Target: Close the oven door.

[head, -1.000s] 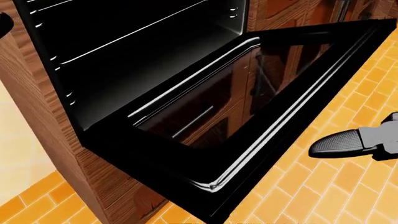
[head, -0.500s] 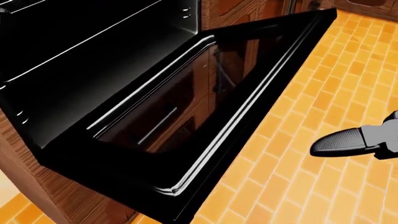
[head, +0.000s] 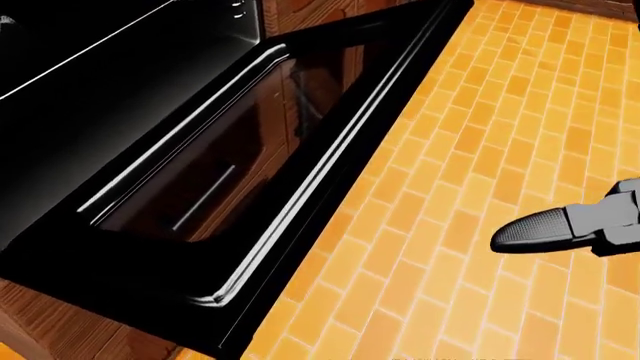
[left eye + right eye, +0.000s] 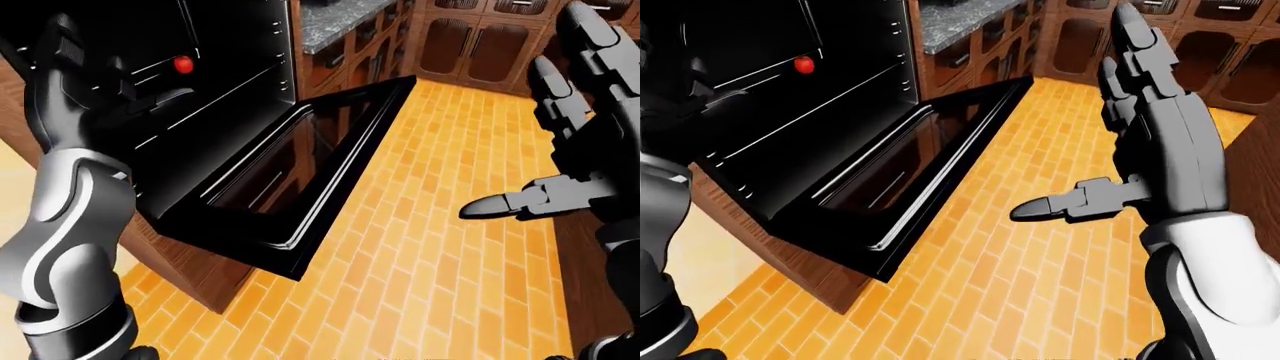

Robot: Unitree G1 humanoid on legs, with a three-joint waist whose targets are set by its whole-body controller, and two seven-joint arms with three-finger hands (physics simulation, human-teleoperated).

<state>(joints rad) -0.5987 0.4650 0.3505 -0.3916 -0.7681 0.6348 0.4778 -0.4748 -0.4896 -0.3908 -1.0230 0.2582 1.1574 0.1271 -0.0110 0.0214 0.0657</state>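
Note:
The black oven door [image 4: 330, 161] hangs fully open and lies flat, its glass facing up; it also fills the left of the head view [image 3: 250, 150]. The oven cavity [image 4: 215, 90] with wire racks is at the upper left, with a small red thing [image 4: 183, 65] inside. My left hand [image 4: 115, 71] is raised in front of the cavity, fingers spread, holding nothing. My right hand [image 4: 1120, 135] is open, fingers straight up, thumb [image 3: 540, 229] pointing left, to the right of the door and apart from it.
Orange brick floor [image 4: 450, 247] spreads to the right of the door. Wooden cabinets [image 4: 480, 45] line the top of the eye views, under a grey stone counter [image 4: 340, 19]. A wooden panel [image 4: 190, 270] sits below the oven.
The whole head view has shifted: the oven door slides to the left of the picture and more floor shows, so the camera has moved. My right thumb keeps its place in view.

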